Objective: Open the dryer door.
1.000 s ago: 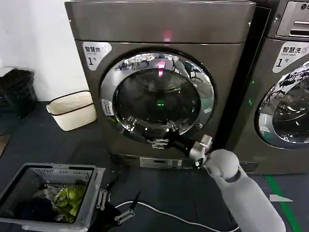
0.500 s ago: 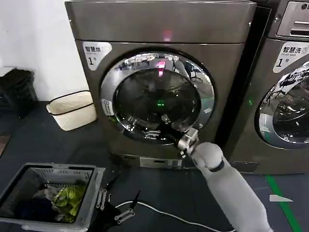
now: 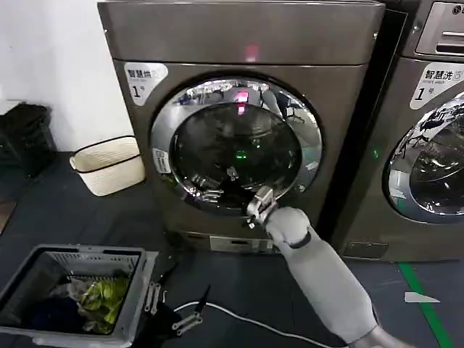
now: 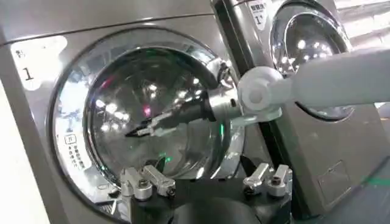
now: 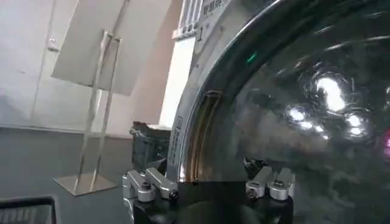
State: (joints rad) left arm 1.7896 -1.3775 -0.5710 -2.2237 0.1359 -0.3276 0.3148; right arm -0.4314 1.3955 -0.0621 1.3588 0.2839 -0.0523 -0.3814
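The dryer (image 3: 246, 43) is a grey front-loader whose round glass door (image 3: 235, 148) has a chrome rim and looks closed against the front. My right gripper (image 3: 243, 204) reaches to the lower part of the door glass, its grey forearm rising from the lower right. In the left wrist view it (image 4: 146, 129) points across the glass toward the rim's hinge-label side. In the right wrist view the right gripper (image 5: 208, 167) is open, close to the glass, with the door's chrome rim (image 5: 186, 131) running between its fingers. My left gripper (image 4: 204, 164) hangs open low in front of the dryer (image 3: 187, 285).
A washer stands to the right. On the dark floor sit a grey laundry basket (image 3: 43, 261) with clothes at the lower left, a cream basket (image 3: 109, 165) by the wall, and a white cable (image 3: 246, 319).
My right gripper has swept left and slightly up along the bottom of the door, from its lower right rim to below the middle of the glass. The door has not moved.
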